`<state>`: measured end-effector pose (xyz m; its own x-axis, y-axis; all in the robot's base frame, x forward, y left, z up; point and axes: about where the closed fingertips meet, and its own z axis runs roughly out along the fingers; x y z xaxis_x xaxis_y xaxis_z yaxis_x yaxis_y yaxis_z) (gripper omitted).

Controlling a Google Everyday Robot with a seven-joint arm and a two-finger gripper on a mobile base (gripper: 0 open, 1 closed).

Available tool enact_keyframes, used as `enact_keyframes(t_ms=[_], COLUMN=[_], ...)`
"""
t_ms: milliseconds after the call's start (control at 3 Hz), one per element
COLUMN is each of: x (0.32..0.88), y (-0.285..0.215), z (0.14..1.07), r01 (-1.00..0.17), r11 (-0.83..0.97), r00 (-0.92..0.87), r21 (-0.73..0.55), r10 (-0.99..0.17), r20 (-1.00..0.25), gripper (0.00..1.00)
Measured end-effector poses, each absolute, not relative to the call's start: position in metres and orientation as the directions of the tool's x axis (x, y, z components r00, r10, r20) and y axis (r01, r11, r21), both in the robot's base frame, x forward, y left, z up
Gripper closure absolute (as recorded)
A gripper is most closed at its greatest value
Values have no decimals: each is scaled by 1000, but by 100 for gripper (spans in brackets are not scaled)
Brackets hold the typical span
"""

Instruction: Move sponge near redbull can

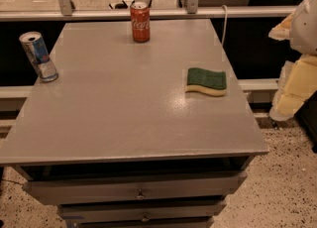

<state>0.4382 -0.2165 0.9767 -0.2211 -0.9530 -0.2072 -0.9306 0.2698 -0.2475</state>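
The sponge [206, 81] lies flat near the right edge of the grey table [124, 113], dark green top up over pale yellow foam. The redbull can [39, 56] stands at the table's far left edge, silver and blue, leaning slightly in the view. My gripper [293, 90] shows as pale yellow and white parts at the right edge of the view. It is off the table, to the right of the sponge and apart from it. It holds nothing that I can see.
An orange-red Coca-Cola can [140, 22] stands at the back middle of the table. Drawers [138, 192] sit under the tabletop's front. A rail and glass wall [148, 9] run behind the table. Speckled floor [282, 187] lies at the right.
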Motion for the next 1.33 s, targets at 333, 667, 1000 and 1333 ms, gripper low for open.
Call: enact_keyframes(t_ms=[333,667,1000,1333], x=[438,447,475,510], y=[-217,-218,-223,-222], z=[977,973,954,930], r01=[-931,-928,-922,-917], r11=[270,270,293,331], r00=[-221,-210,-205,-213], r21=[-248,-257,-252,-223], r10=[-953,-948,-924,-878], r20=[-207,-238,-322,-427], gripper=[0,0,0,0])
